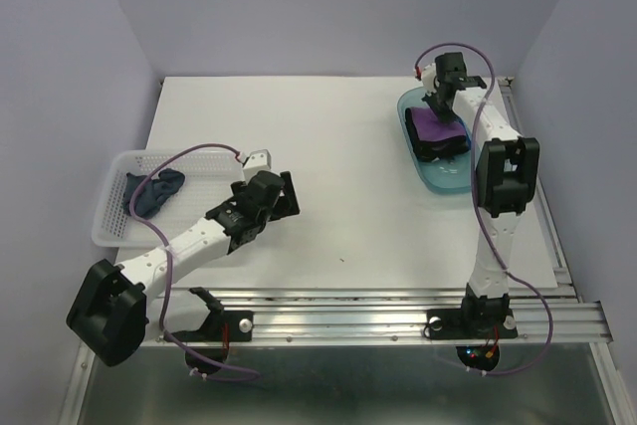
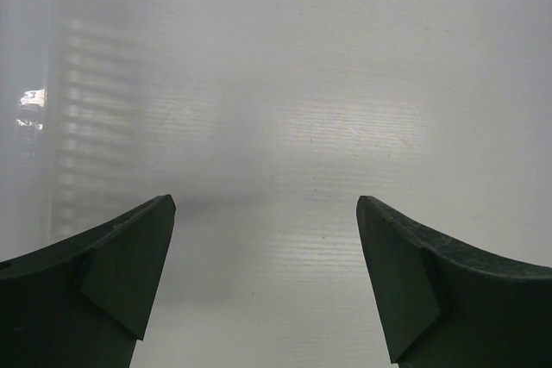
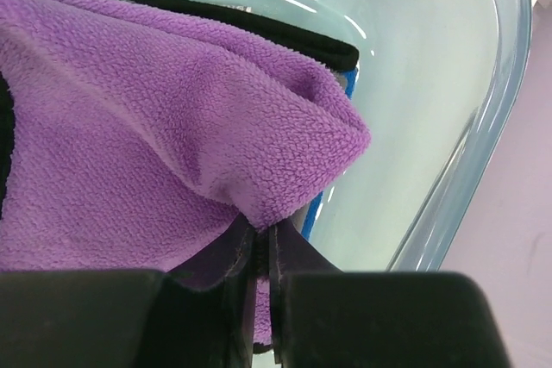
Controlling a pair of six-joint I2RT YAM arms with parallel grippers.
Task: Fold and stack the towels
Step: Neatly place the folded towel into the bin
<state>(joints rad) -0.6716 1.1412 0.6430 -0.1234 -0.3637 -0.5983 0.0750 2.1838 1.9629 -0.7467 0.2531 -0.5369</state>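
A purple towel (image 1: pixel 430 124) with black edging lies in the teal tray (image 1: pixel 443 178) at the back right. My right gripper (image 3: pixel 262 234) is shut on a fold of the purple towel (image 3: pixel 172 135), pinching it between the fingertips over the tray; a strip of bright blue cloth (image 3: pixel 312 211) peeks out beneath. A dark navy towel (image 1: pixel 154 192) sits crumpled in the white mesh basket (image 1: pixel 117 231) at the left. My left gripper (image 2: pixel 266 213) stands open above bare table, right of the basket, nothing between its fingers (image 2: pixel 121 273).
The tray's clear wall (image 3: pixel 466 152) curves close to the right of my right gripper. The table's metal rail (image 1: pixel 378 311) runs along the near edge. Lilac walls enclose the back and sides.
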